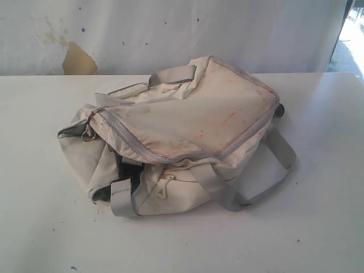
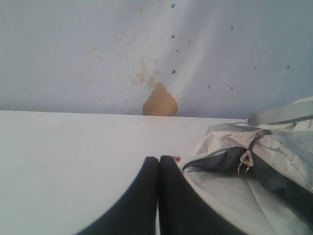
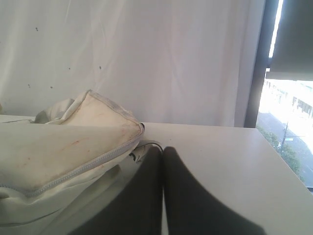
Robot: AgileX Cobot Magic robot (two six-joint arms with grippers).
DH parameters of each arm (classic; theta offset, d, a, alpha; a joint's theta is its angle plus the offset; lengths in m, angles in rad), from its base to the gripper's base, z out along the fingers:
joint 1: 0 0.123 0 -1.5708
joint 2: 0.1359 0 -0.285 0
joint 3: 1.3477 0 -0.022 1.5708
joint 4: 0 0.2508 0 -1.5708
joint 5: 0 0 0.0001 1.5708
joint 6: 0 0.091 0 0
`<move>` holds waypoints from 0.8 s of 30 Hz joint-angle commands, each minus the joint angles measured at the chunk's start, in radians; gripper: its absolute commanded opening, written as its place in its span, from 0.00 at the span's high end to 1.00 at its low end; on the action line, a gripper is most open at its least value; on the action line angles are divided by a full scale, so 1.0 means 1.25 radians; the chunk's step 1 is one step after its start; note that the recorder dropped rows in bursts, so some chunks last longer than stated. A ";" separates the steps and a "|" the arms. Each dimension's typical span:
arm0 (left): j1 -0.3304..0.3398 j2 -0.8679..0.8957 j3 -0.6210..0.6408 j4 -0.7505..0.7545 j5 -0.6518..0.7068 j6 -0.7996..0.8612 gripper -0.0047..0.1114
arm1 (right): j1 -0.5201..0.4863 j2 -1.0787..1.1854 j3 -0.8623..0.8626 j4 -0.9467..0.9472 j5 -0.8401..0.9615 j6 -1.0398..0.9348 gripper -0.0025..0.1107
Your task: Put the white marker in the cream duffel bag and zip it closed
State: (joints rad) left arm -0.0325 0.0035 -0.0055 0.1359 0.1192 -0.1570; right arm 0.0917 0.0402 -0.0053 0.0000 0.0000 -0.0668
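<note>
Left wrist view: the left gripper (image 2: 158, 161) has its jaws pressed together, empty, just beside the partly unzipped end of the cream duffel bag (image 2: 220, 191). The right gripper (image 3: 163, 152) is likewise closed and empty near the bag's other end; the bag lies mid-table (image 1: 318, 227)

Matte white tabletop (image 1: 45, 227), lightly scuffed, a few small dark specks. Behind it is a creased white fabric backdrop (image 1: 239, 28) with yellowish stains and tiny blue dots. One irregular tan patch (image 1: 78, 60) sits at the table line. Far right: dark-framed window (image 3: 288, 112), hard daylight, street outside overexposed.
</note>
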 commanded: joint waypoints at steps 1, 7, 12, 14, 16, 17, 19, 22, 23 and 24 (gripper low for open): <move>-0.003 -0.003 0.004 -0.006 0.005 -0.001 0.96 | 0.004 0.002 0.004 -0.006 0.000 -0.006 0.98; -0.003 -0.003 0.004 -0.006 0.007 -0.001 0.96 | 0.004 0.002 0.004 -0.006 0.000 -0.006 0.98; -0.003 -0.003 0.004 -0.016 0.007 0.011 0.96 | 0.004 0.002 0.004 -0.006 0.000 -0.006 0.98; -0.001 -0.003 0.004 -0.070 0.009 0.072 0.96 | 0.004 0.002 0.004 -0.006 0.000 -0.006 0.98; -0.001 -0.003 0.004 -0.109 0.013 0.133 0.96 | 0.004 0.002 0.004 -0.006 0.000 -0.006 0.98; -0.001 -0.003 0.004 -0.109 0.017 0.136 0.96 | 0.004 0.002 0.004 -0.006 0.000 -0.006 0.98; -0.001 -0.003 0.004 -0.109 0.023 0.126 0.96 | 0.004 0.002 0.004 -0.006 0.000 -0.006 0.98; -0.001 -0.003 0.004 -0.109 0.024 0.119 0.96 | 0.004 0.002 0.004 -0.006 0.000 -0.006 0.98; -0.001 -0.003 0.004 -0.109 0.024 0.101 0.96 | 0.004 0.002 0.004 -0.006 0.000 -0.006 0.98; -0.001 -0.003 0.004 -0.109 0.024 0.101 0.96 | 0.004 0.002 0.004 -0.006 0.000 -0.006 0.98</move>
State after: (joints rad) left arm -0.0325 0.0035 -0.0055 0.0104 0.1493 -0.0154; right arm 0.0917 0.0402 -0.0053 0.0000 0.0000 -0.0681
